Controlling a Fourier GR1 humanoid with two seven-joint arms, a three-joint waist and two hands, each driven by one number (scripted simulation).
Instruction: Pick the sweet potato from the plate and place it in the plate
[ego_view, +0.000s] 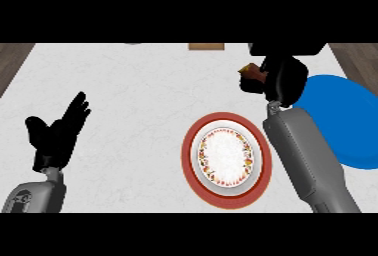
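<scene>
Head view shows my right hand (284, 80) at the far right of the counter (133, 90), fingers curled round the sweet potato (252, 74), which it mostly hides. Only a small end pokes out to the left of my fingers: brownish-orange skin with a paler yellow patch on top, lumpy rather than smooth. I hold it just beside the far left edge of the blue plate (347, 125), not over the red-rimmed plate (188, 155), which lies nearer to me and a little left, its white, patterned middle bare. So I judge the pick-up done and the placing not yet. What is left is to bring the sweet potato over the blue plate, lower it and let go. I cannot tell how high above the counter I hold it. My left hand (59, 132) rests open at the near left, fingers up, holding nothing.
</scene>
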